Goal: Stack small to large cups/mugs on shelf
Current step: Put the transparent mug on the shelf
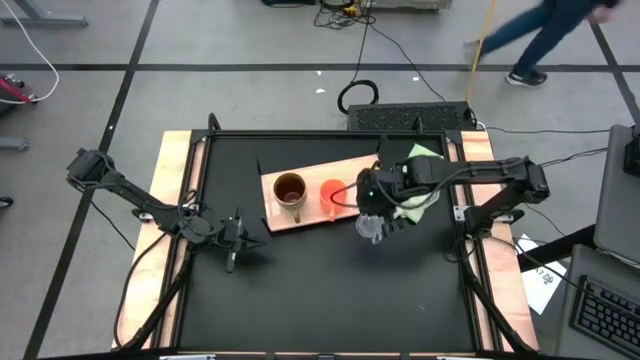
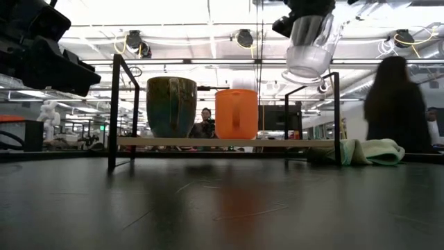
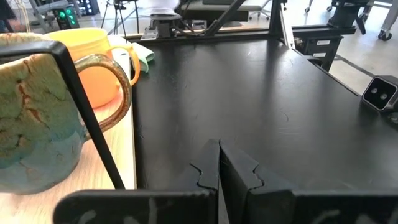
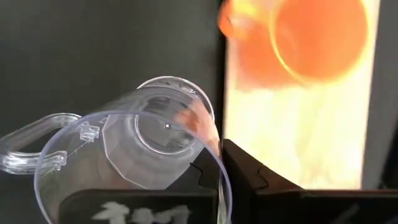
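My right claw (image 4: 219, 177) is clamped on the clear cup's (image 4: 134, 146) rim, one finger inside, one outside, so it hangs in the air, well above the shelf (image 1: 345, 170) and just off its near-right edge. Likely carrying it in to join the row. Mug (image 1: 289, 188) sits left on the shelf, orange cup (image 1: 333, 193) beside it, gap between. Clear cup: see-through, faceted base, looped handle sticking out away from the shelf. Left claw (image 3: 219, 163) waits together, low, left of the shelf.
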You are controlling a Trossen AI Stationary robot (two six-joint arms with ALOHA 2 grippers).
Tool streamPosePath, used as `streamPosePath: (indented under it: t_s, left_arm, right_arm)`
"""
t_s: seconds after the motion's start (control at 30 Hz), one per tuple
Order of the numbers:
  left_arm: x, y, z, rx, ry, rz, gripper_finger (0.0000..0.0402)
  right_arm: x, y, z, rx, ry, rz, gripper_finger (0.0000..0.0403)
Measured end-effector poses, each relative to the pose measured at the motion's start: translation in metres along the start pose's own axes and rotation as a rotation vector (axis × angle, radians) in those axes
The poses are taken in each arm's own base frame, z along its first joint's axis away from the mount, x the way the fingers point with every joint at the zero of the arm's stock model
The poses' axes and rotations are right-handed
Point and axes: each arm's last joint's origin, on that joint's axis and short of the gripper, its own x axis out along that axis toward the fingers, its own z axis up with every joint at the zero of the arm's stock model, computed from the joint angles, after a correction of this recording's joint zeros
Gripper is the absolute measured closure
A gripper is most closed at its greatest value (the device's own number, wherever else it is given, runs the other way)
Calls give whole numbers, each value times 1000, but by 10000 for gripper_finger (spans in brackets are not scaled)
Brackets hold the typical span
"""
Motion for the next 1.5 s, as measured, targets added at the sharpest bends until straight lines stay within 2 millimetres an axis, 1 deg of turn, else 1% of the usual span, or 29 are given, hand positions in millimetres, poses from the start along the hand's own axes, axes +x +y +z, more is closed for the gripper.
streamPosePath:
  t_s: [0.17, 0.4, 0.5, 0.6, 0.77, 1.0, 1.17, 1.23, 1.33, 1.5]
  left_arm:
    - [0, 0, 0, 23, 2, 0, 392]
    - [0, 0, 0, 45, 0, 1, 392]
    - [0, 0, 0, 45, 0, 1, 392]
    - [0, 0, 0, 43, -1, 2, 392]
    - [0, 0, 0, 37, -1, 1, 392]
    - [0, 0, -2, 45, 19, 3, 392]
    - [0, 0, -3, 51, 29, 3, 392]
    - [0, 0, -3, 52, 29, 3, 392]
    - [0, 0, -4, 54, 36, 4, 392]
    - [0, 0, -4, 62, 42, 4, 392]
  right_arm:
    - [-5, -12, -8, 61, 78, -37, 403]
    - [-4, -22, -11, -18, 89, -42, 403]
    - [2, -31, -11, -45, 110, -72, 403]
    - [10, -47, -11, -59, 127, -132, 403]
    - [28, -70, -15, -59, 181, -124, 403]
    - [43, -91, -20, -100, 215, -111, 403]
    - [42, -99, -21, -96, 185, -133, 403]
    - [42, -101, -21, -78, 154, -102, 403]
    - [42, -99, -20, -70, 113, -39, 403]
    - [42, -97, -22, -82, 124, -16, 403]
